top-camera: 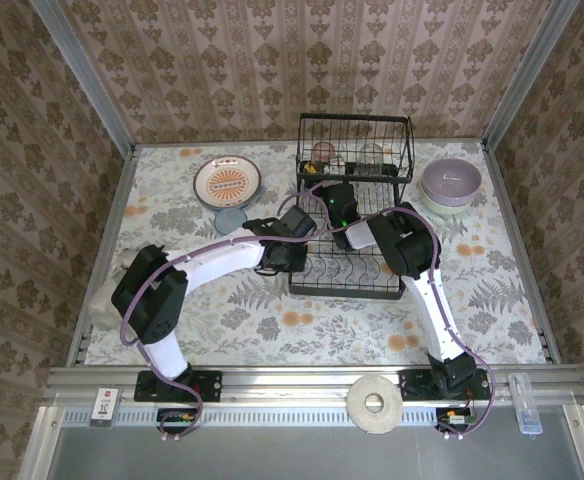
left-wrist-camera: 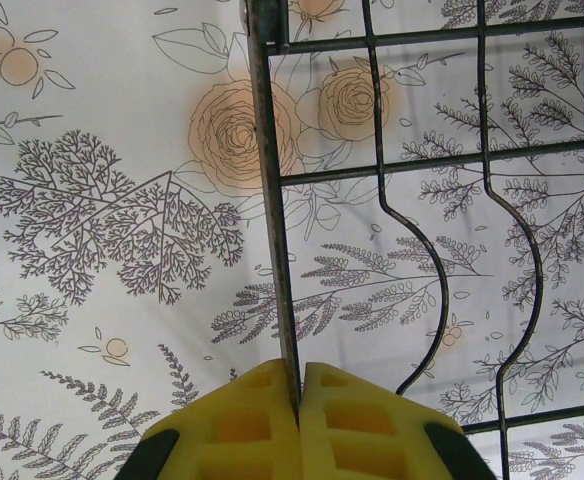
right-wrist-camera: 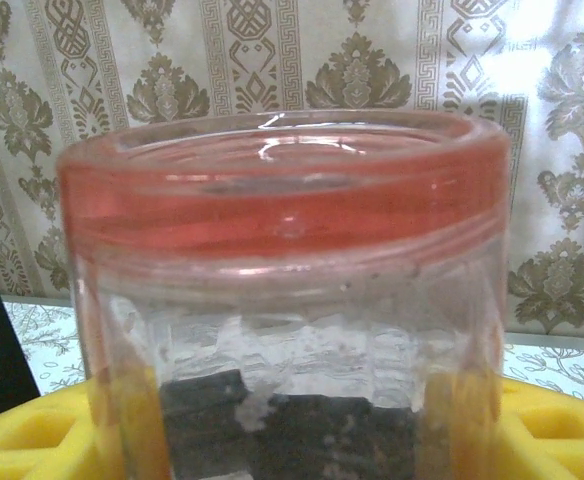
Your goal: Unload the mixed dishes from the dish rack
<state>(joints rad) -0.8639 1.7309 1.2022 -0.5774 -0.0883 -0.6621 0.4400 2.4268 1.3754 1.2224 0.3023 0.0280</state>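
Observation:
The black wire dish rack (top-camera: 347, 292) stands mid-table, and its upper shelf (top-camera: 355, 118) holds clear pinkish tumblers (top-camera: 323, 152). My left gripper (top-camera: 290, 255) is at the rack's left side. In the left wrist view it (left-wrist-camera: 298, 385) is shut on a vertical rack wire (left-wrist-camera: 272, 200). My right gripper (top-camera: 337, 195) reaches toward the upper shelf. In the right wrist view a clear tumbler (right-wrist-camera: 287, 250) with a pink base sits upside down between the yellow fingers (right-wrist-camera: 32, 440), which press its two sides. A plate with an orange centre (top-camera: 227, 182) lies at the back left.
A lilac bowl (top-camera: 450, 180) sits nested in a cream-green bowl (top-camera: 434, 205) at the back right. A small bluish round dish (top-camera: 231, 220) lies in front of the orange plate. Patterned walls close in the back and sides. A tape roll (top-camera: 374, 402) rests on the front rail.

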